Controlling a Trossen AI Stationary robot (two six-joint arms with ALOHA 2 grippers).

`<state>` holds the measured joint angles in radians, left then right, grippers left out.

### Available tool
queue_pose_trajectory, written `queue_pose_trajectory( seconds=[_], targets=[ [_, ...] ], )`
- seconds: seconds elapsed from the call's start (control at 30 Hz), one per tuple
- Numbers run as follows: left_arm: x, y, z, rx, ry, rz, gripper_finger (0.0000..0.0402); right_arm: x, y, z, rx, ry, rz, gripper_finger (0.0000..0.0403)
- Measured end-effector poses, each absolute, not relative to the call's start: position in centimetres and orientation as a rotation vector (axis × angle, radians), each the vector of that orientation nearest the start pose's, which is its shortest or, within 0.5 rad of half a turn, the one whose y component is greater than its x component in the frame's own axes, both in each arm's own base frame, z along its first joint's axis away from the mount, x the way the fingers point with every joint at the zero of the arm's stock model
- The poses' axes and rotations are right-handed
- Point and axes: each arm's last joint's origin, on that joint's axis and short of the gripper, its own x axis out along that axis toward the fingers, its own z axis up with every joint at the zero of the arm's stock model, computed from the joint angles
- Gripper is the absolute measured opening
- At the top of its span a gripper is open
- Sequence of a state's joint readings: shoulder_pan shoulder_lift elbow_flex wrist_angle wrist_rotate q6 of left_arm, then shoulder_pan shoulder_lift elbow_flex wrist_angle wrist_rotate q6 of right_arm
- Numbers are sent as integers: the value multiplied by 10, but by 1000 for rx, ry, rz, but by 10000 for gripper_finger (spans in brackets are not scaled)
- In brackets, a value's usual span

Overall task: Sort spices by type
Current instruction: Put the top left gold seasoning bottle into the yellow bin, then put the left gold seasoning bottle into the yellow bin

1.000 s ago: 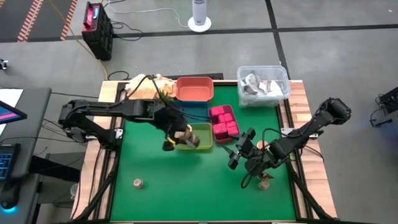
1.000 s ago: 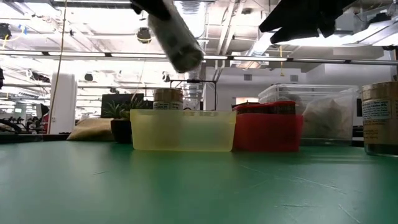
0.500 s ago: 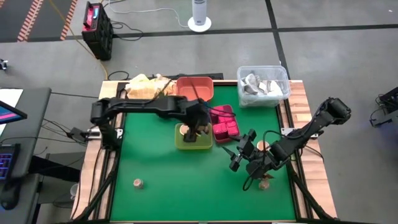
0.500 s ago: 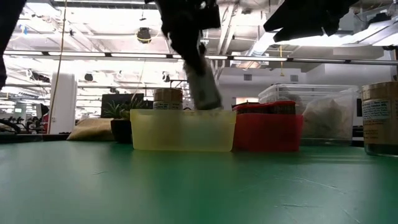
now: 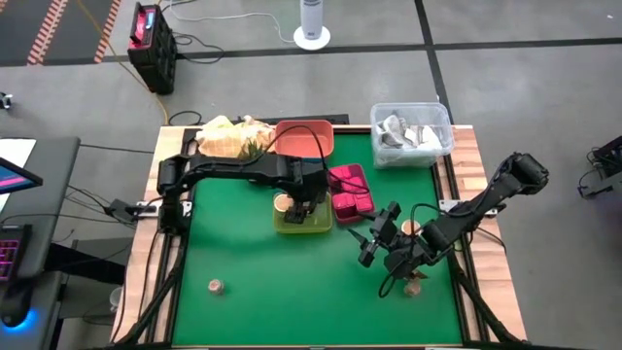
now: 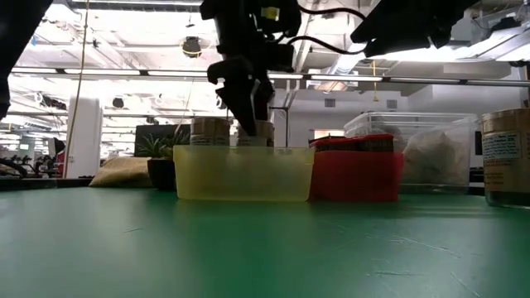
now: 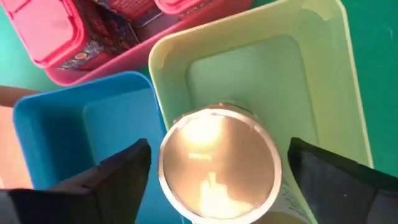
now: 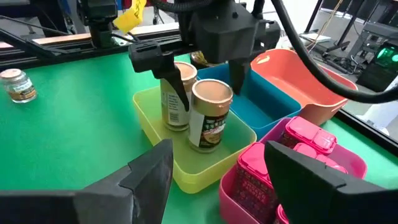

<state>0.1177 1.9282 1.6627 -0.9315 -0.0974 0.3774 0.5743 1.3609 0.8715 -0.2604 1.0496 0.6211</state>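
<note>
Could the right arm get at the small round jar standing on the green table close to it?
Probably yes: the right end effector hovers open near that small round jar, and no tray or other object lies between them.

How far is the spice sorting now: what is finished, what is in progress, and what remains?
Done: magenta blocks fill the pink tray; one jar stands in the yellow tray. In hand: the left end effector stands open around a second jar there. Left: jars on the table at and. The right end effector waits.
</note>
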Motion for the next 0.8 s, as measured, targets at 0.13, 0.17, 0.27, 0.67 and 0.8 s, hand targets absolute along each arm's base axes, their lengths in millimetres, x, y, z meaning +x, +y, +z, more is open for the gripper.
queue_pose_trajectory(
  seconds=[0.13, 0.17, 0.27, 0.67, 0.8],
  targets=[
    [393, 49, 273, 324, 1164, -22, 376, 240, 125, 244, 53, 351, -583, 279],
    [391, 49, 283, 322, 1130, -11, 376, 240, 125, 243, 52, 352, -584, 279],
    [378, 46, 307, 306, 1044, -2, 374, 238, 127, 243, 46, 356, -577, 279],
    [278, -7, 310, 202, 754, 28, 364, 220, 121, 250, 111, 367, -651, 279],
    [246, -29, 311, 210, 691, 58, 363, 219, 104, 271, 177, 500, -687, 279]
  ],
)
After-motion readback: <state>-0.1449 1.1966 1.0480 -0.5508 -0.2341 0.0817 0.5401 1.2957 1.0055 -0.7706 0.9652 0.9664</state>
